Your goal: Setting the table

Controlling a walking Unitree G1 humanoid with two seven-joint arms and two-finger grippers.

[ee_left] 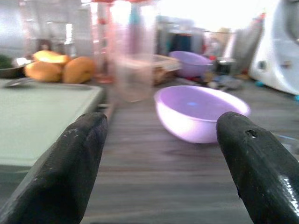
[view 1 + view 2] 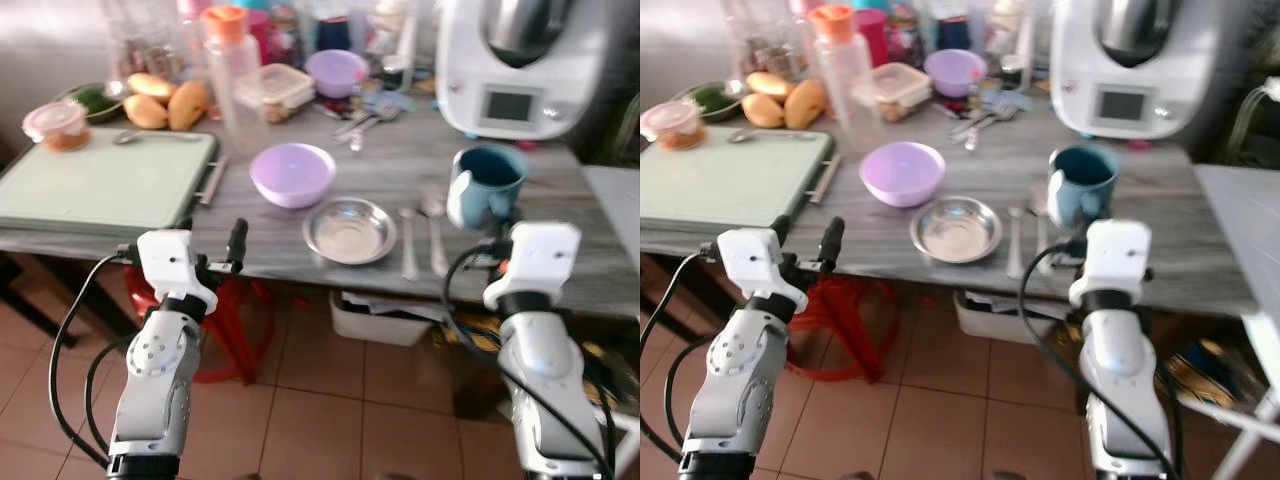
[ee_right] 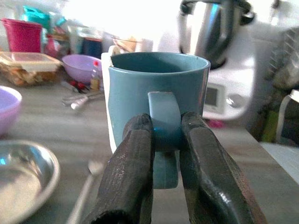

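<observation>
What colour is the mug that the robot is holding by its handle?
Teal blue. The mug, pinched at its handle by the right gripper, shows best in the right wrist view.

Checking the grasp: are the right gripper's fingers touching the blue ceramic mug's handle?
Touching. The right wrist view shows both black fingers pressed against the blue ceramic mug's handle.

Bright backlight, glare blown out behind clutter; eye views soft; wrist-view backgrounds blurred.
</observation>
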